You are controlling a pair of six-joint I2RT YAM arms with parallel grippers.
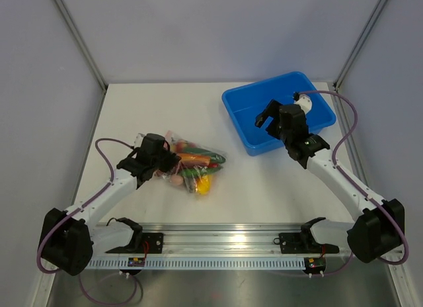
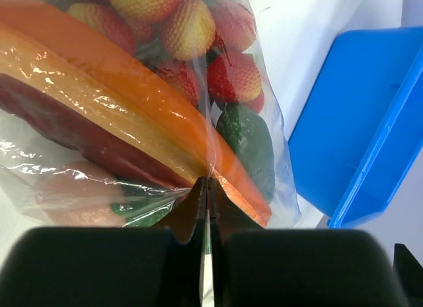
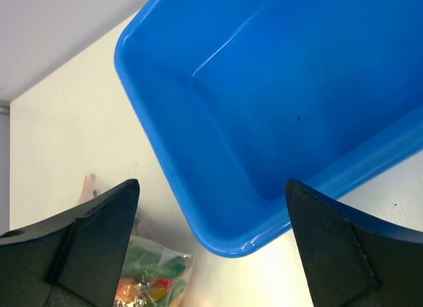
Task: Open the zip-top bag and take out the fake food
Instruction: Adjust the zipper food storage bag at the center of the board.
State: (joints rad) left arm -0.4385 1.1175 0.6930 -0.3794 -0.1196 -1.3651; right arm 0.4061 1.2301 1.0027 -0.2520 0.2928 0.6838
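Leftmost, the left gripper (image 1: 170, 163) (image 2: 207, 186) sits at the near-left end of the zip-top bag (image 1: 198, 167) (image 2: 264, 88), fingers pressed together on a fold of its clear film. The bag lies flat on the table (image 1: 158, 102), left of centre, well apart from the blue bin (image 1: 244, 112) (image 3: 264, 88). It is still stuffed with the fake food (image 1: 195, 159) (image 2: 192, 29). Its long axis runs roughly left to right, as does the long orange piece inside, which points toward the bin. A pinkish edge shows at the bag's far-left corner; whether the zip is parted I cannot tell. Rightmost, the right gripper (image 1: 266, 115) (image 3: 210, 188) hangs above the bin, fingers spread wide, holding nothing.
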